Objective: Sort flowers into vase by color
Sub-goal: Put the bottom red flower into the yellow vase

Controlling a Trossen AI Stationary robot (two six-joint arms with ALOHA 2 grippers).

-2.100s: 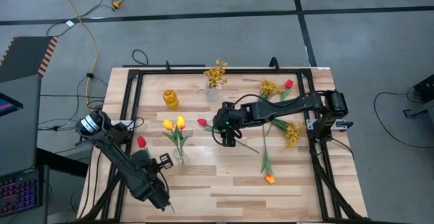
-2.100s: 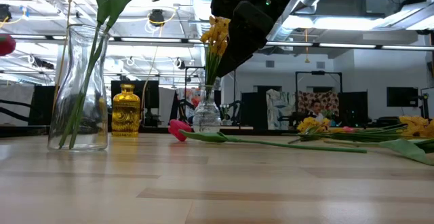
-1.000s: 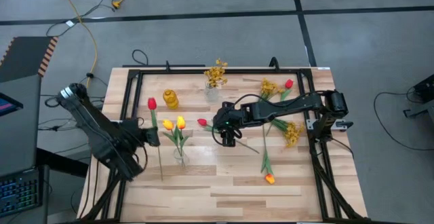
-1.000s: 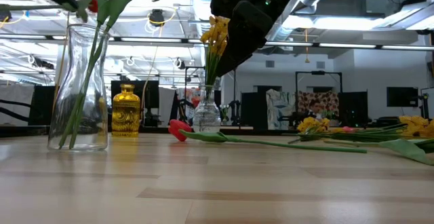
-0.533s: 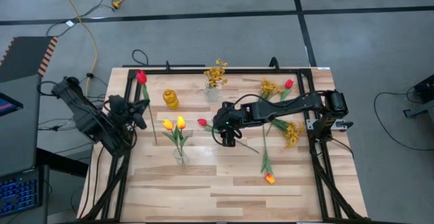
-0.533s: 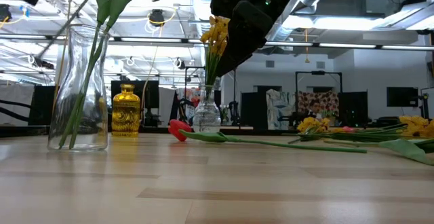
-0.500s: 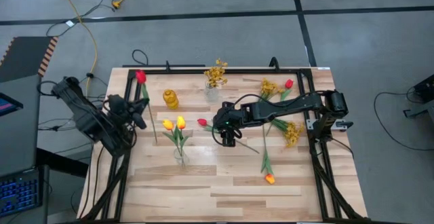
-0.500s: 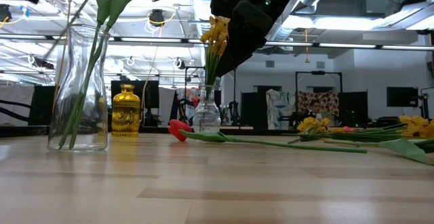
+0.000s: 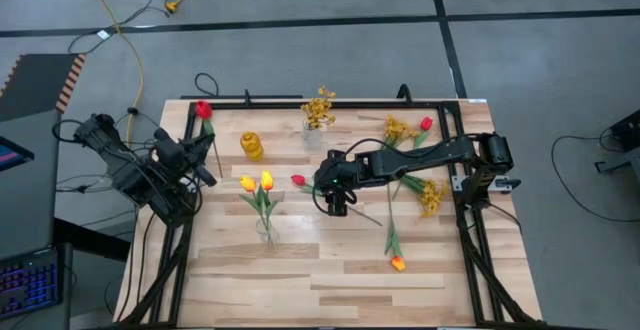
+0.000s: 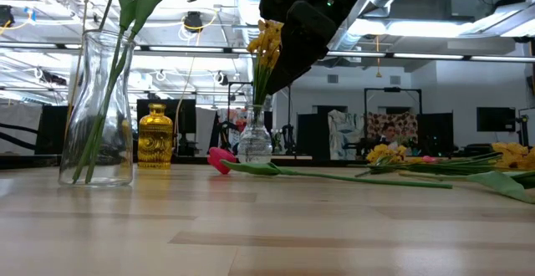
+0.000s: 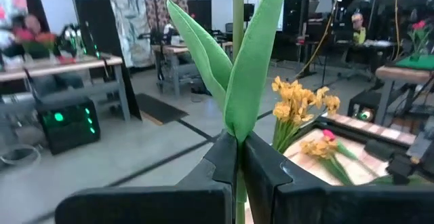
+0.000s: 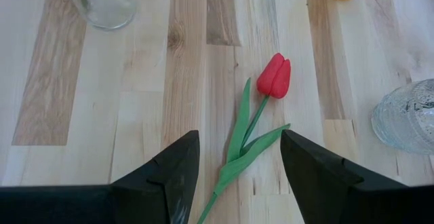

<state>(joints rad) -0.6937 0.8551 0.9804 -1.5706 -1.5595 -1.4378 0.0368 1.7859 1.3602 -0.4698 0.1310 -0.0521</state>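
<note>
Two red tulips matter here. The first red tulip [image 9: 203, 109] is clamped by its stem in the left gripper [image 9: 205, 153] at the table's left edge, jaws together on the stem, bloom toward the far edge near the gold vase [image 9: 251, 146], long axis running near-to-far in the high view. In the left wrist view the stem and leaves [image 11: 239, 68] rise straight out between the fingers [image 11: 224, 159]; the bloom is cut off at the frame edge. The second red tulip [image 12: 274, 75] lies flat on the wood mid-table, bloom toward the left side, stem trailing right and toward the near edge, its middle hidden under the right gripper [image 9: 336, 196], which hangs over it with fingers [image 12: 308, 163] apart, holding nothing. Clear vase [image 10: 98, 109] holds two yellow-orange tulips [image 9: 256, 182]; the low view cuts their blooms off. Small glass vase [image 10: 254, 140] holds a mustard spray [image 10: 267, 43]. More flowers [image 9: 415, 160] lie heaped at the right side, stems overlapping, hard to separate. Surface is a light wood-plank table [image 9: 330, 280] in a black frame; grey floor, yellow cable [image 9: 130, 45]; workshop with benches and ceiling lights behind.
</note>
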